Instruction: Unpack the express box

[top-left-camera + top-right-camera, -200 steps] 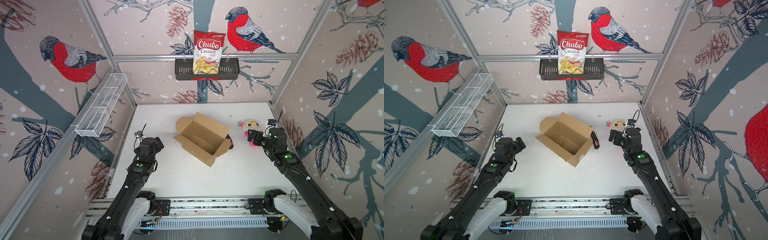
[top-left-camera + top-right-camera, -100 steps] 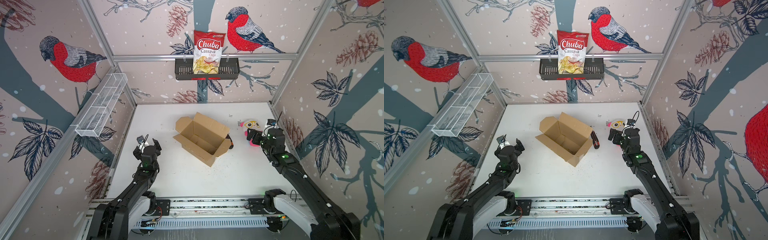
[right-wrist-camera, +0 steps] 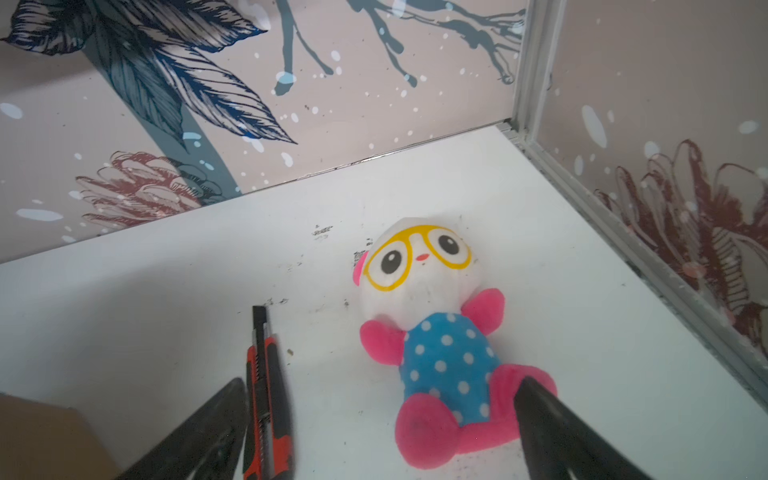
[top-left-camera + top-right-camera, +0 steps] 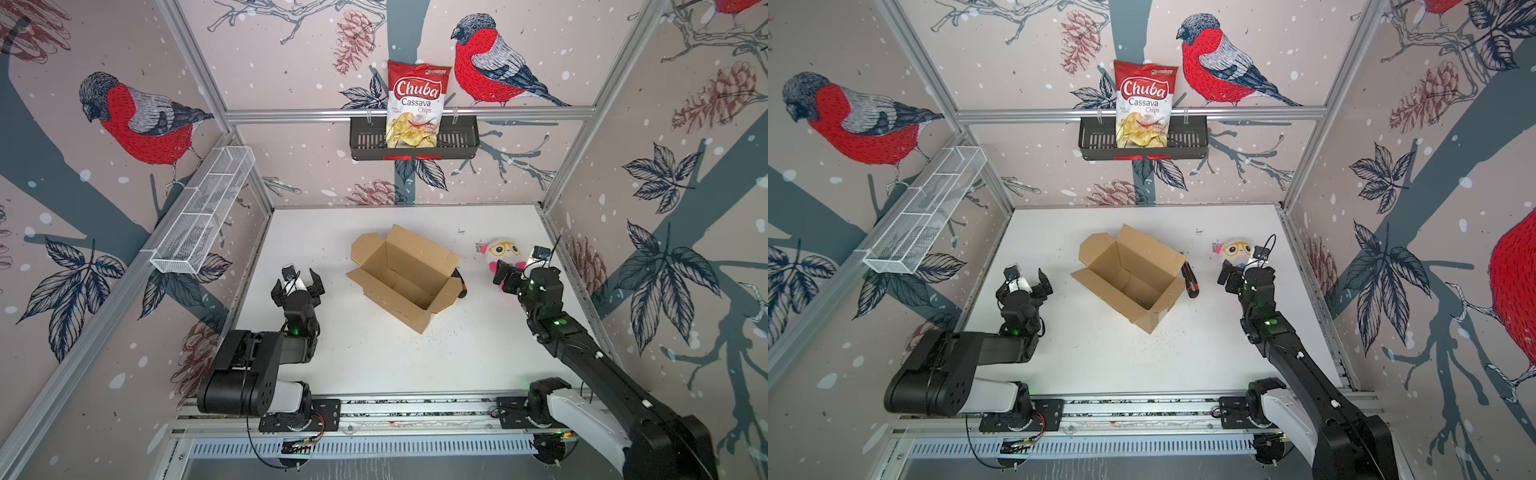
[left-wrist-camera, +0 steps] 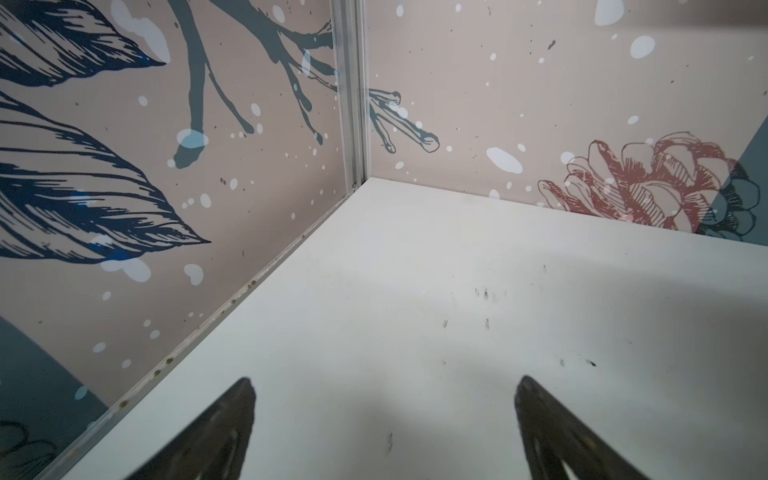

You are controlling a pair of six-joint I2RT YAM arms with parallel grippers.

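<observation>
Treat unpacking as done: box (image 4: 399,282) open, apparently empty, toy (image 3: 446,361) on desk (image 4: 374,353), left fingers (image 5: 224,424) and right fingers (image 3: 552,419) spread, unloaded.

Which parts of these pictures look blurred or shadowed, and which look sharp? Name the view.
Left wrist view: the fingers are blurred, with a soft shadow across the table. Right wrist view: the fingers and the near end of the knife are soft, the toy sharp. Both top views: even light, the box crisp.
</observation>
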